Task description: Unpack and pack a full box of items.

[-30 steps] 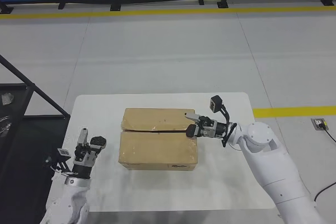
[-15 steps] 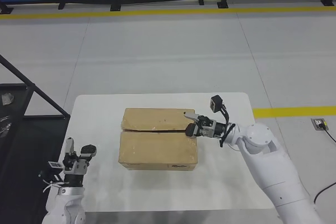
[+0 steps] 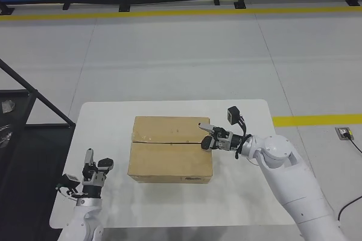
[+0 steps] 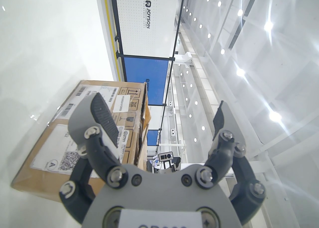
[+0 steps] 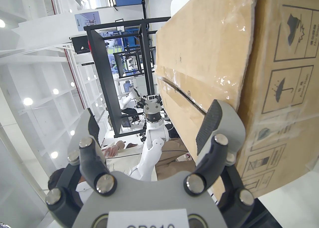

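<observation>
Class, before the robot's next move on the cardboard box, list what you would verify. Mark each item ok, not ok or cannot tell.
1. The box sits wholly on the table: ok.
2. Its top flaps lie flat, with a narrow seam between them: ok.
3. The right gripper is open at the seam's end: ok.
4. One finger of it touches the flap: cannot tell.
5. The left gripper is open, empty and apart from the box: ok.

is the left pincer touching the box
Apart. The top view shows bare table between the left pincer and the box.
</observation>
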Action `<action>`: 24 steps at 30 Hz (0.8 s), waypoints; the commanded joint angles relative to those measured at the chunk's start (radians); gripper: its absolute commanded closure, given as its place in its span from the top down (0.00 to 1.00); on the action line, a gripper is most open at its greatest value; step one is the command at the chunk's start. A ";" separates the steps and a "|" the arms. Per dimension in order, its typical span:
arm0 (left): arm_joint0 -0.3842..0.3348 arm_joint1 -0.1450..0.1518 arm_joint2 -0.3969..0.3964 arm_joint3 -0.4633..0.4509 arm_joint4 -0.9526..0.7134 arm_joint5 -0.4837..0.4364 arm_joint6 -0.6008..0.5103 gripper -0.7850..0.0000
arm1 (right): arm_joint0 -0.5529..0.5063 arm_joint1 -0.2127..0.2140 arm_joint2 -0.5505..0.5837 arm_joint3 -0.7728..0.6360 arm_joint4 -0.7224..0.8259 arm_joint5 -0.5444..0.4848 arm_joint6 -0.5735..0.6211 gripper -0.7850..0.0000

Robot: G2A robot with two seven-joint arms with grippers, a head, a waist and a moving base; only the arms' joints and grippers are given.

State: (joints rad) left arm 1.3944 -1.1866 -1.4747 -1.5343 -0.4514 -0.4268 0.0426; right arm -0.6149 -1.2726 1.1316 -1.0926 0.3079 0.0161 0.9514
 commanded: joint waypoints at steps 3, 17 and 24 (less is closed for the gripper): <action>0.000 0.000 0.000 0.000 0.000 0.000 0.000 1.00 | 0.000 0.000 0.000 0.000 0.000 0.000 0.000 1.00; -0.049 -0.004 -0.017 0.144 0.222 -0.003 0.034 1.00 | 0.000 0.000 0.000 0.000 0.000 0.000 0.000 1.00; -0.052 -0.002 0.002 0.173 0.559 -0.034 0.095 1.00 | 0.000 0.000 0.000 0.000 0.000 0.000 0.000 1.00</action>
State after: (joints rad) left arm 1.3365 -1.1864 -1.4776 -1.3555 0.1364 -0.4609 0.1609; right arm -0.6148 -1.2726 1.1317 -1.0926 0.3079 0.0159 0.9517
